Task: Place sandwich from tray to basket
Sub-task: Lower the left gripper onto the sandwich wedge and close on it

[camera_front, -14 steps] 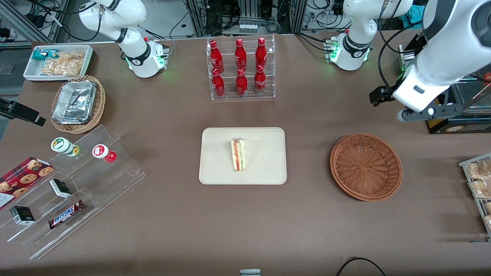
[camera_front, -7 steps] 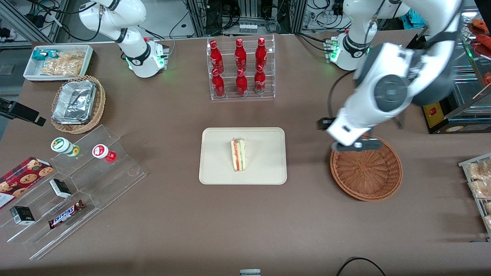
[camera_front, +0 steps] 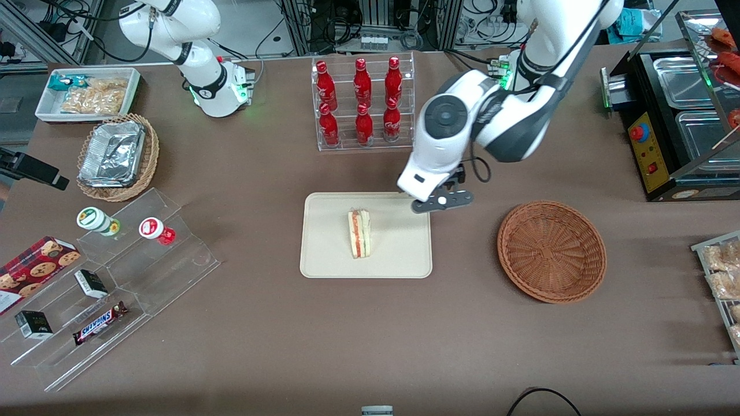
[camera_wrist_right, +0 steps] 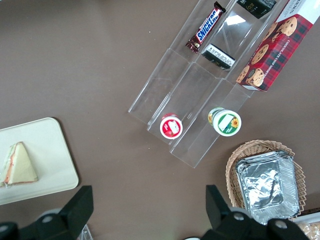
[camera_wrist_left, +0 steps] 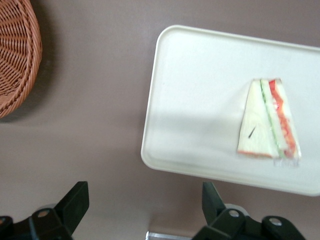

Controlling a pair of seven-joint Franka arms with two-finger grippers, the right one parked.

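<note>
Sandwich [camera_front: 359,233], a white-bread wedge striped red and green, clear wrap at one edge, lies on the cream tray [camera_front: 329,257]. With twelve o'clock farthest from the front camera, the gripper [camera_front: 444,199] hangs at the sandwich's two o'clock, fingers [camera_wrist_left: 75,204] wide apart; the wicker basket [camera_front: 552,251] sits at three.

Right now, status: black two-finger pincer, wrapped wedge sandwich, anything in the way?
Pincer open, empty, above brown table near white rectangular tray. Sandwich on tray. Red bottles in clear plastic rack, farther from front camera than tray: possible snag.
</note>
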